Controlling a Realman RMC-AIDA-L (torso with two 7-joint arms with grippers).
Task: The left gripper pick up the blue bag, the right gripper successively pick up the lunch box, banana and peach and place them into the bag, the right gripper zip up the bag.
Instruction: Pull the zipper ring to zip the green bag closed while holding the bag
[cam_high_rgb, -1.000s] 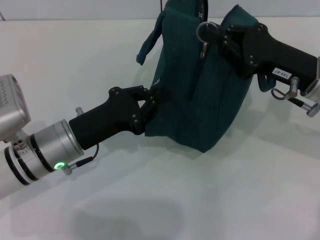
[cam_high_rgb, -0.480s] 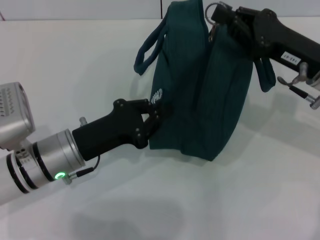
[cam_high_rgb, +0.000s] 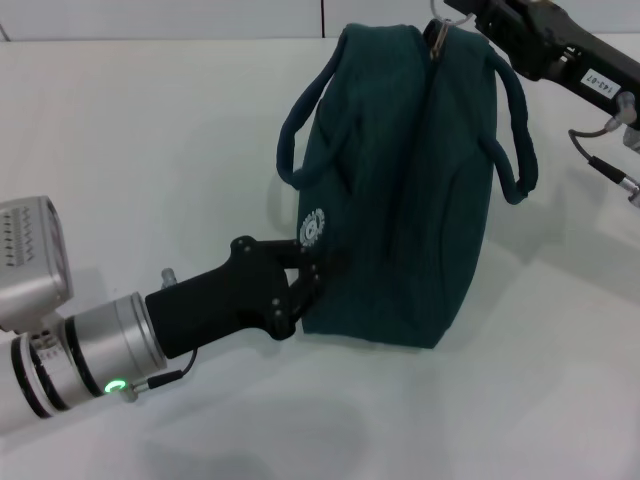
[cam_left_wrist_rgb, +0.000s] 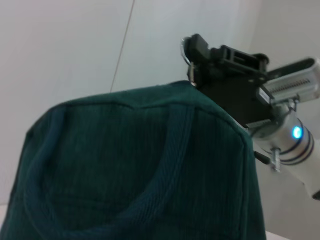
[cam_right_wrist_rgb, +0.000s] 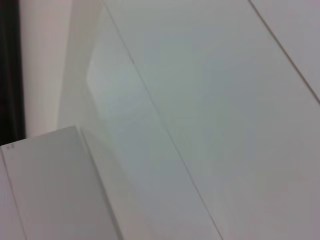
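smooth white table (cam_high_rgb: 150, 130) bears ribbed teal blue bag (cam_high_rgb: 400, 200), left gripper (cam_high_rgb: 305, 275) jaws pinching its side, right gripper (cam_high_rgb: 450, 12) jaws pinching its ring zipper pull (cam_left_wrist_rgb: 186, 50)

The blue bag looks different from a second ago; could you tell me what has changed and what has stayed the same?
The right gripper has drawn the ring zipper pull up and away along the top of the blue bag, closing the gap that stood open earlier. The bag now sits more upright and rounded, both loop handles hanging free. The left gripper has slid slightly nearer with the bag but keeps its clamp on the lower corner by the white logo.
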